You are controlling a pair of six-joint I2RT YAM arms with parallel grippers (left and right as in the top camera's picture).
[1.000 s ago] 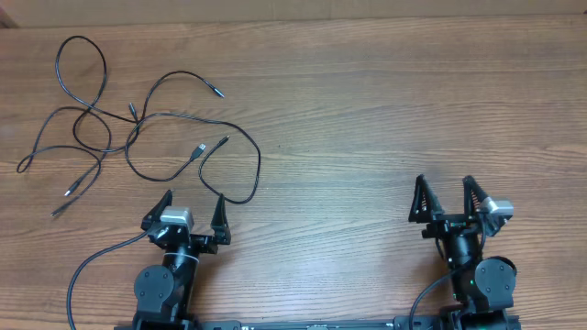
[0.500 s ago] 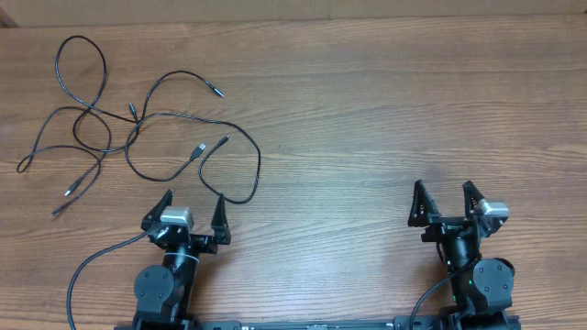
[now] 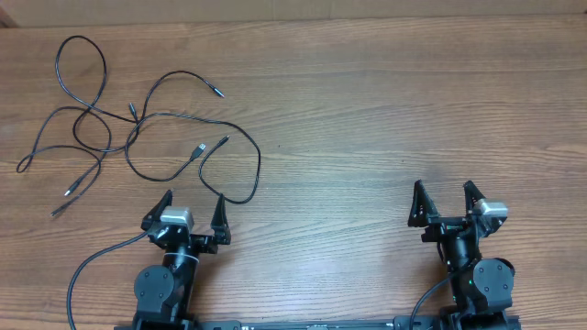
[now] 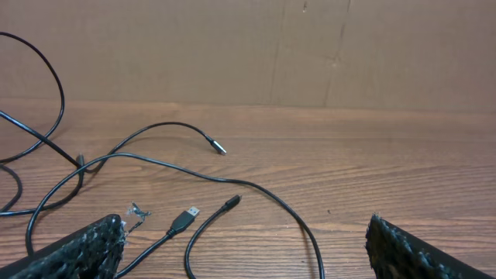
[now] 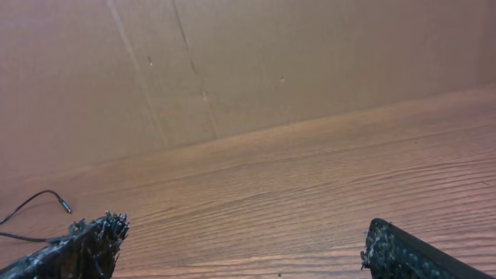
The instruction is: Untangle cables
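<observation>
the left gripper [image 3: 193, 200] sits near the front edge of the surface [image 3: 367, 119], its jaws spread wide with nothing between them. the right gripper [image 3: 445, 186] is spread and empty too, well apart on the other side. just ahead of the left gripper lies the nearest loop of the cables [image 3: 136, 126]. from there they sprawl toward the far left corner in several crossing curves. a usb plug [image 3: 197, 151] and a slimmer plug [image 3: 223, 140] lie inside that near loop.

the likely trouble is pinching where two cords cross and dragging both, which would tighten the tangle rather than loosen it. the gripper could also close on so thin a cord lying flat on the wood and miss it. a plug pulled along could snag under another loop. the whole tangle is on the left, so the right gripper faces a long reach.

beyond the cables, only a cardboard wall [image 4: 310, 46] backs the surface, and it bars nothing.
</observation>
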